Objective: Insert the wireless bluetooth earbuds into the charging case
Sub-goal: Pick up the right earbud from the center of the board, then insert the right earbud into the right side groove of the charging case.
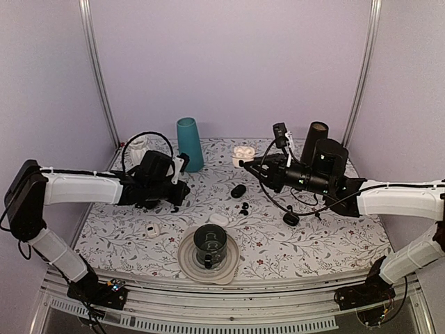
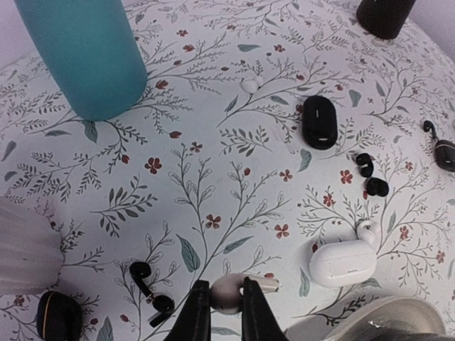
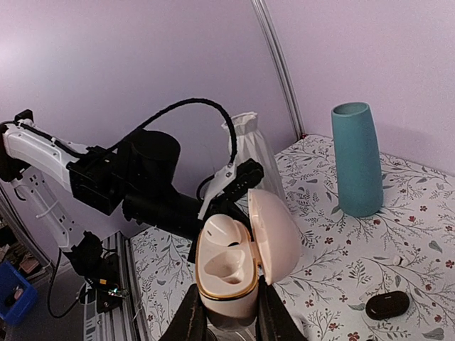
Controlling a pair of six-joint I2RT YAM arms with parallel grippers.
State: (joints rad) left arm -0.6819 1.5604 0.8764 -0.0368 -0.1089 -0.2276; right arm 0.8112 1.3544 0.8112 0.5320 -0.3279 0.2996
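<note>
The right gripper (image 3: 226, 316) is clamped around the lower body of a cream charging case (image 3: 227, 273). It holds the case upright above the counter (image 2: 213, 177) with the lid swung open, probably so the two empty wells face the other arm and can take an earbud. The left gripper (image 2: 226, 312) is pinched closed on a cream earbud (image 2: 229, 291), gripping the rounded head with the stem poking out to the right. A grip like that probably leaves the stem free to go into a well.

From above, the earbud hangs left of centre and the open case is further right and further back, with bare counter between them. A pair of black earbuds (image 2: 370, 176) lies loose on the counter to the right of the left gripper, not touching it. Another pair of black earbuds (image 2: 151, 288) lies nearer, on its left.
</note>
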